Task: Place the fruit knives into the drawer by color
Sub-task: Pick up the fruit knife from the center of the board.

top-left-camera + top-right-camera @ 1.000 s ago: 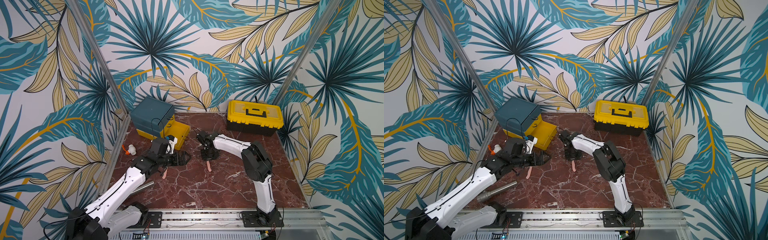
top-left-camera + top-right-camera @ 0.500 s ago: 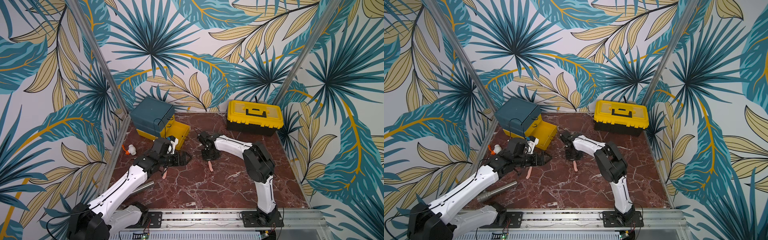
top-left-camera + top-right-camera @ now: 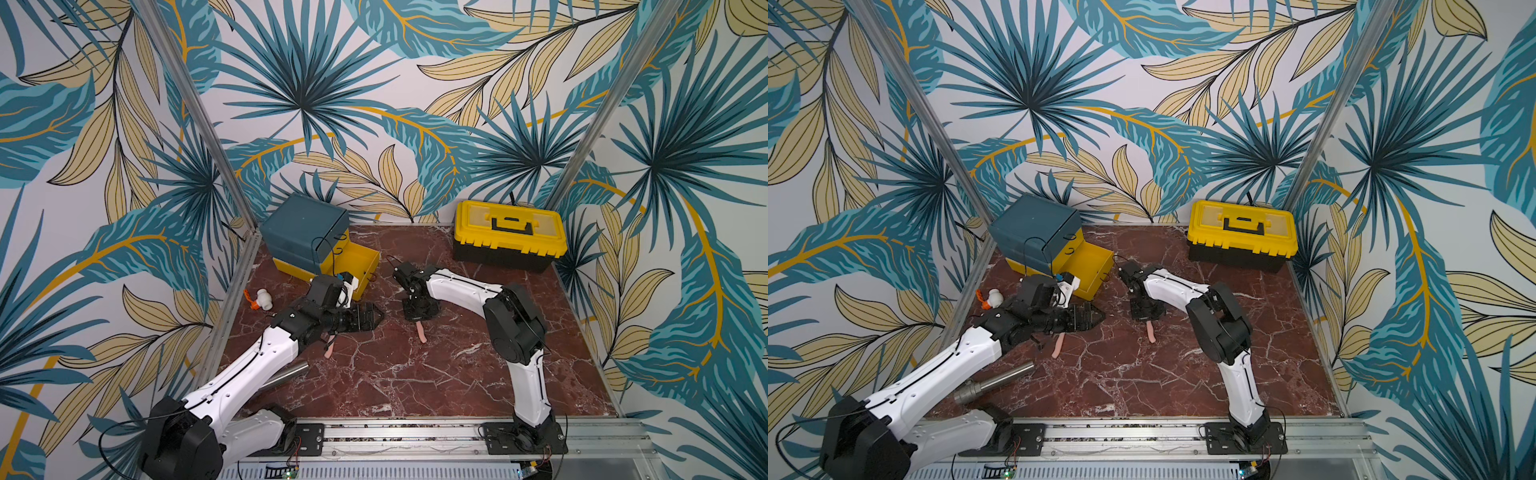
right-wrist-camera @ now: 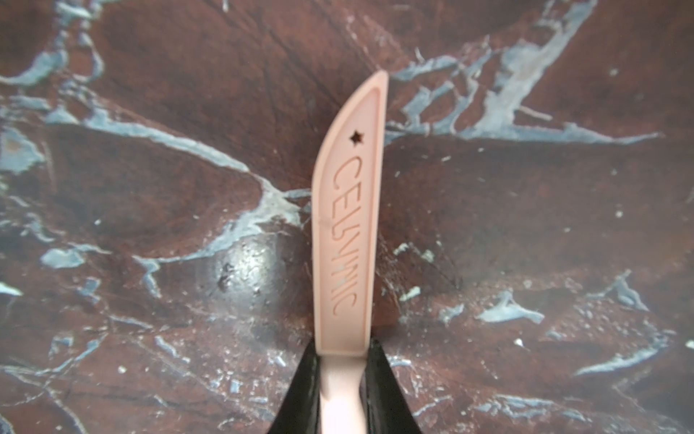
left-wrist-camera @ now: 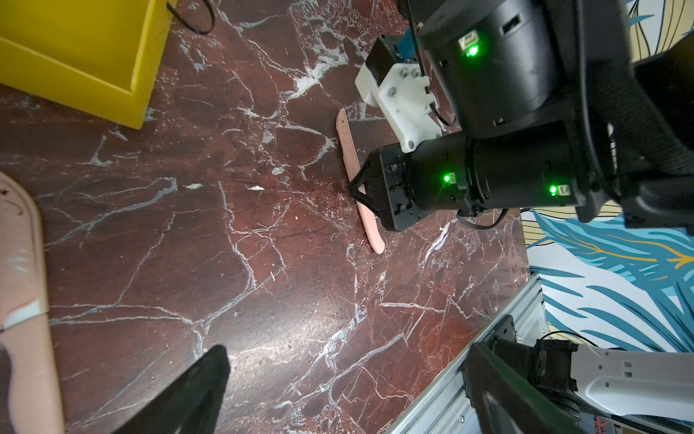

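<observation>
Right claw [image 3: 419, 318] closed onto pink knife [image 4: 347, 225]; marble tabletop [image 3: 415, 386], leafy walls [image 3: 374, 104].

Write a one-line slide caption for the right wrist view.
Right claw shut on a lettered pink knife, red marble table behind it.

Both arms pair glossy white link shells, dotted with small dark screws, with bulky black cylindrical joint housings. Along the left arm [image 3: 257, 365] a thin black cable runs over the white forearm, and a loose black cable loops out at the elbow. The right arm [image 3: 457, 286] has a black wrist section with three green lights and a white printed bracket [image 5: 402, 94] fixed with silver screws. Each base sits on a black bolted plate [image 3: 498, 436]. The right pincer [image 4: 342, 357] has glossy black, tapered fingers [image 4: 306, 390].
</observation>
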`<state>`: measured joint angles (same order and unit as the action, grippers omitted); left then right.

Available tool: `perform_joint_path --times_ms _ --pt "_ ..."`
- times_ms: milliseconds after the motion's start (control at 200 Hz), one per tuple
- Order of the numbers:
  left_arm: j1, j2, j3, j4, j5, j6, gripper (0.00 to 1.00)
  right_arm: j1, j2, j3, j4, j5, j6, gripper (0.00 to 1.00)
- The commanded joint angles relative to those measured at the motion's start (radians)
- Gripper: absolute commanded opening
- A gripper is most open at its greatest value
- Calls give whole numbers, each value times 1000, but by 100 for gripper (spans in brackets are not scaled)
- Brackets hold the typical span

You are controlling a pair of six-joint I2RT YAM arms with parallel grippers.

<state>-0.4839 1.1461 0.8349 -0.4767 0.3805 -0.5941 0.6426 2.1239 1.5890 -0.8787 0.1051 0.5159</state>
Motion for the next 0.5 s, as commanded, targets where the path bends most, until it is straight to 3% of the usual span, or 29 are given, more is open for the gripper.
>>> perform_joint_path --times_ms 0,496 --pt "-4 5 46 0 -14 37 100 -7 42 41 -72 13 15 2" --pt "54 1 66 -8 -23 81 100 -18 126 285 -224 -42 88 2"
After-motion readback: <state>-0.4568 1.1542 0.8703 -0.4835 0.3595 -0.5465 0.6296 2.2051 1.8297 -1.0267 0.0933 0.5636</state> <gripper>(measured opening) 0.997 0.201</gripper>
